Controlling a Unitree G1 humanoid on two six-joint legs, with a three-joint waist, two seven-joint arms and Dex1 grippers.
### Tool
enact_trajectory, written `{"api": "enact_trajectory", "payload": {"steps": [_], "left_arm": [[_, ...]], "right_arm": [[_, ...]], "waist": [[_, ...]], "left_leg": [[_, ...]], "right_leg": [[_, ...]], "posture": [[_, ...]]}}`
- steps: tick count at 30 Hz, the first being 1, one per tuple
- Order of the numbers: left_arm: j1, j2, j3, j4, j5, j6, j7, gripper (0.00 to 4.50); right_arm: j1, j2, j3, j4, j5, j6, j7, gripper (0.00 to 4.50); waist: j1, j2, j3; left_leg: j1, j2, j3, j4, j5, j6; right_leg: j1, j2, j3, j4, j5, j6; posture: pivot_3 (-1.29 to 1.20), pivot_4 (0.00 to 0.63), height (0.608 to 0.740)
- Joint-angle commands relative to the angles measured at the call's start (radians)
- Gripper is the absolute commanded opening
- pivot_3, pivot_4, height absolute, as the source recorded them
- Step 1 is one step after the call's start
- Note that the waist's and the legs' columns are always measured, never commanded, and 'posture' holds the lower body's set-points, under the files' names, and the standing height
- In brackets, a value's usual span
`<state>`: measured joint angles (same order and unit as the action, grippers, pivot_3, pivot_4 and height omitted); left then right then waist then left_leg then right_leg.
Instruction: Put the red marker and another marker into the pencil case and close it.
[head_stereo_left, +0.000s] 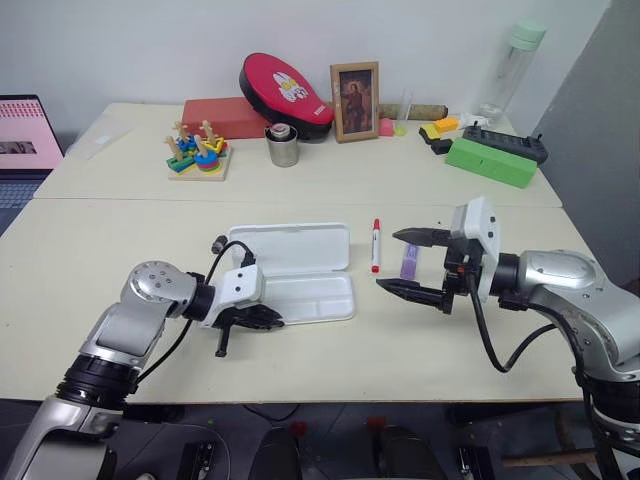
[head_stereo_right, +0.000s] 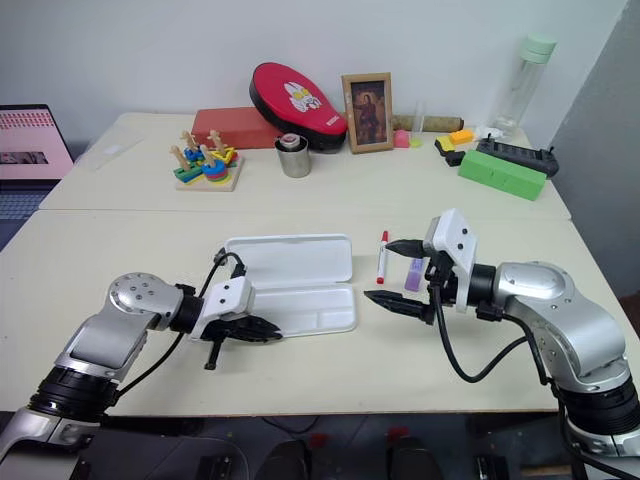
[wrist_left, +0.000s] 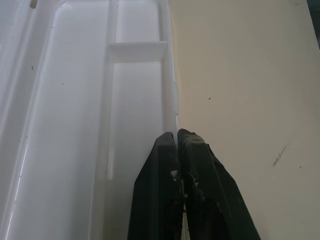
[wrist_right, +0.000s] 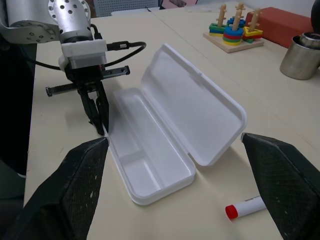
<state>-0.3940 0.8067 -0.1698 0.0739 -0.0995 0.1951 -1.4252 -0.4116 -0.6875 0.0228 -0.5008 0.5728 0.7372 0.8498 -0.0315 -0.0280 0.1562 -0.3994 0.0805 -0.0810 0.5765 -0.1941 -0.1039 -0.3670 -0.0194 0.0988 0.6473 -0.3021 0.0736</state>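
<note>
On the table the pencil case (head_stereo_left: 300, 275) lies open and empty, the left gripper (head_stereo_left: 262, 318) pressed together at its edge, so I think the wide-spread right gripper (head_stereo_left: 412, 265) must next pick up the red marker (head_stereo_left: 376, 244).

No text, label, brand, number or sign can be read anywhere.

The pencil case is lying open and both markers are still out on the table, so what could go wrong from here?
The left gripper, shut, sits at the near edge of the pencil case; a nudge could slide the light case. The red marker and purple highlighter lie close together by the open right gripper, so reaching for one may knock the other. The case's inner divider could keep the long marker from lying flat.
</note>
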Motion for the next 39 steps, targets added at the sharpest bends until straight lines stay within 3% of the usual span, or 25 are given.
{"api": "enact_trajectory", "payload": {"steps": [1,16,29,33,39], "left_arm": [[-0.025,0.016,-0.007,0.029,-0.003,-0.06,-0.015,0.05],[-0.051,0.003,-0.006,0.067,-0.007,-0.08,-0.003,0.05],[-0.011,0.013,0.04,-0.079,-0.104,0.035,0.036,2.53],[0.056,-0.048,0.188,-0.251,-0.256,0.176,0.18,3.28],[0.11,-0.196,0.291,-0.405,-0.355,0.277,0.433,4.44]], "right_arm": [[-0.006,-0.011,-0.006,-0.029,0.016,-0.006,0.007,4.5],[0.001,-0.014,0.006,-0.027,0.013,-0.003,0.005,4.5],[-0.035,0.016,0.035,0.025,0.001,-0.006,-0.007,4.5],[-0.092,0.101,0.077,0.132,-0.12,0.024,-0.185,4.5],[-0.155,0.257,0.099,0.255,-0.207,0.177,-0.404,4.5]], "waist": [[0.0,0.0,0.0],[0.0,0.0,0.0],[0.0,0.0,0.0],[-0.004,0.0,0.0],[0.0,-0.001,-0.001]], "left_leg": [[0.0,0.0,0.0,0.0,0.0,0.0],[0.0,0.0,0.0,0.0,0.0,0.0],[0.0,0.0,0.0,0.0,0.0,0.0],[0.0,0.0,0.0,0.0,0.0,0.0],[0.0,0.0,0.0,0.001,0.0,0.0]], "right_leg": [[0.0,0.0,0.0,0.0,0.0,0.0],[0.0,0.0,0.0,0.0,0.0,0.0],[0.0,0.0,0.0,0.0,0.0,0.0],[0.0,0.0,0.0,0.001,0.0,0.0],[0.0,0.0,0.0,0.002,0.0,0.0]], "posture": [[0.0,0.15,0.74],[0.0,0.15,0.74],[0.0,0.15,0.74],[0.0,0.15,0.74],[0.0,0.15,0.74]]}}
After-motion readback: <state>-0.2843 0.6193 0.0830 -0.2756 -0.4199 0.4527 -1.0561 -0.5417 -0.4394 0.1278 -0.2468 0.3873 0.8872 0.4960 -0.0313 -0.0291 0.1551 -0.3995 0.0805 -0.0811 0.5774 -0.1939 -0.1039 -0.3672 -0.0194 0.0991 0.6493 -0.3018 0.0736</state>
